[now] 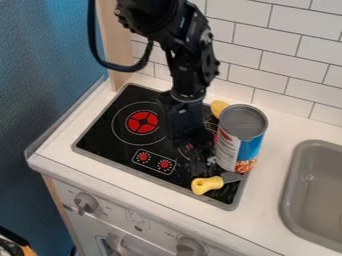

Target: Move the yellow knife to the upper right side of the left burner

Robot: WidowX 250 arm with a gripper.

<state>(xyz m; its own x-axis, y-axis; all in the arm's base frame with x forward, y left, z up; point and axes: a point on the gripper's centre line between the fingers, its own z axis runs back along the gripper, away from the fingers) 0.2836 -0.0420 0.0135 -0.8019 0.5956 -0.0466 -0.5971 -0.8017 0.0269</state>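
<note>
One yellow knife (208,185) is lying near the front right of the stovetop (100,137), its blade pointing beside the tall can (229,150). We are seeing the gripper (202,163) hanging just behind it, but are not managing to tell whether it is clenched or released. We are fearing a toppled can if the arm is brushing it while lifting the knife.

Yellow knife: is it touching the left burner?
Apart: the camera view shows black stovetop between the yellow knife, at its front right, and the left burner.
</note>
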